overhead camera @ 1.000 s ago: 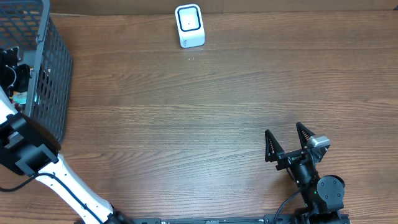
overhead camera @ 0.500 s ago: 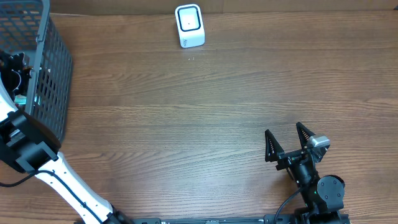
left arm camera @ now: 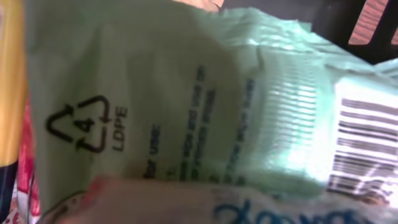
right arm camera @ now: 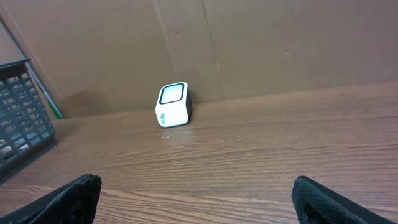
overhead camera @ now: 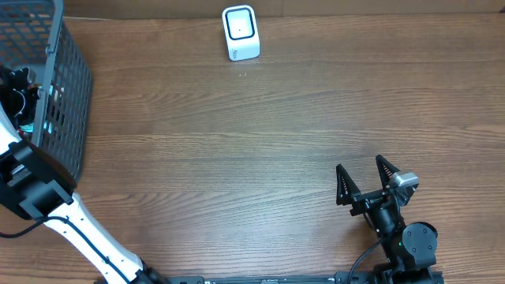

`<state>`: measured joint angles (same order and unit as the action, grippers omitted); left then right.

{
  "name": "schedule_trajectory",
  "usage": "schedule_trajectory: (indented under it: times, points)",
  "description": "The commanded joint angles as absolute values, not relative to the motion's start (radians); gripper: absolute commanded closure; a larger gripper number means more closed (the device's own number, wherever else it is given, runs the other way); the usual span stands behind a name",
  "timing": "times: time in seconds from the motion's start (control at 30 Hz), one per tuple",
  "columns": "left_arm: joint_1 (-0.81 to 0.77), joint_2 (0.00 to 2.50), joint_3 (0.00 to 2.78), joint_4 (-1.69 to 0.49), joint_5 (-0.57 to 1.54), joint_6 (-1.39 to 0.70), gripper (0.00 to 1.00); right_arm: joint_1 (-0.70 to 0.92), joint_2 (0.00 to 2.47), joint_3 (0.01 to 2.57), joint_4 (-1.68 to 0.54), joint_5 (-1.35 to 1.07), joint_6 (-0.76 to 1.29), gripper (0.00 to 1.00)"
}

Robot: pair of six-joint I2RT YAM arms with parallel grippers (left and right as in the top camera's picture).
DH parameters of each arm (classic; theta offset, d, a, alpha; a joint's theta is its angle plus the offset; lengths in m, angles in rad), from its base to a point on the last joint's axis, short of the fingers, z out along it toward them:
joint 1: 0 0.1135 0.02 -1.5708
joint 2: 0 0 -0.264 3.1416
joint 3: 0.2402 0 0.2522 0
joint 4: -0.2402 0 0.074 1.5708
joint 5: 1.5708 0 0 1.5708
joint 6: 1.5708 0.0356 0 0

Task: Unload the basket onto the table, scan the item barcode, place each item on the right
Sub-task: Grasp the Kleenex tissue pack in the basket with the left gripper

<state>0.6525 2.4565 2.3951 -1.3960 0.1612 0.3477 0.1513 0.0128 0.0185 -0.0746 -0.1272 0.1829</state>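
Basket of dark grey mesh stands on the wooden desk, its left part cut off by the edge of the overhead view. The left arm runs up alongside the basket so that the left wrist dips inside. Within the basket, pressed close to the left wrist camera, lies a pale green plastic packet printed with an LDPE recycling triangle and blurred lines of text. Its barcode sits on a white label at the packet's right end, facing the camera. A yellow item lies just beside the packet. Something red and pink shows at the lower left of that view, too blurred to name. The left fingers show in no view, but they stand about half open and are closing; it cannot be told whether they hold the packet. Open wood runs rightward from the basket across a broad stretch of the desk. The white scanner stands well to the right of the basket, close to the desk's far edge by a brown wall, its black-rimmed face tilted up. The right fingers rest far from the basket, toward the near right, spread wide and holding nothing, pointing over open wood toward the scanner.
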Motion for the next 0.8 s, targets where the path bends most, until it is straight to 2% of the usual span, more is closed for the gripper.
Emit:
schedule_trajectory:
  times: [0.0, 0.2, 0.77]
  points:
    - [0.649, 2.486, 2.391, -1.405, 0.178, 0.352, 0.52, 0.149, 0.005, 0.008, -0.070, -0.132, 0.183, 0.00]
    - [0.649, 2.485, 2.392, -1.403, 0.179, 0.351, 0.58, 0.149, 0.005, 0.008, -0.070, -0.132, 0.183, 0.00]
    - [0.649, 2.321, 2.394, -1.372, 0.178, 0.286, 0.63, 0.149, 0.005, 0.008, -0.070, -0.132, 0.183, 0.00]
